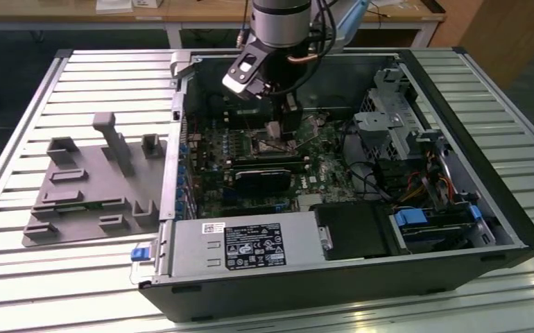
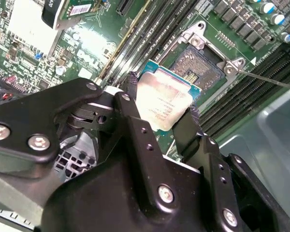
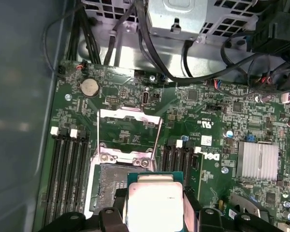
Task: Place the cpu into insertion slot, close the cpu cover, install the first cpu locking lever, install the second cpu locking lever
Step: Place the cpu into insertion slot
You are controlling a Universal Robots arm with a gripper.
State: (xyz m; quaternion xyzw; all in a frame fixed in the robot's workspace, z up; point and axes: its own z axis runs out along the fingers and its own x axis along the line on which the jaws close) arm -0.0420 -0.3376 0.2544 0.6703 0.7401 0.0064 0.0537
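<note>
My gripper point(image 2: 162, 96) is shut on the cpu point(image 2: 166, 110), a silver-topped square chip with a green edge, pinched between two black fingers point(image 2: 129, 104). It hangs slightly above and beside the insertion slot point(image 2: 203, 60), whose dark contact field lies bare. In the first wrist view the cpu point(image 3: 154, 208) overlaps one corner of the insertion slot point(image 3: 108, 186). The cpu cover point(image 3: 129, 131) stands flipped open beyond it. A thin wire locking lever point(image 2: 270, 81) sticks out from the socket's corner. In the exterior view the gripper point(image 1: 274, 128) reaches down into the open case over the board.
Long black memory slots point(image 3: 67, 169) flank the socket on both sides. A black card point(image 1: 265, 175) and silver power supply point(image 1: 239, 246) lie nearer the case front, and a drive cage with cables point(image 1: 392, 132) is at the exterior view's right. A grey fixture plate point(image 1: 91, 194) rests outside the case.
</note>
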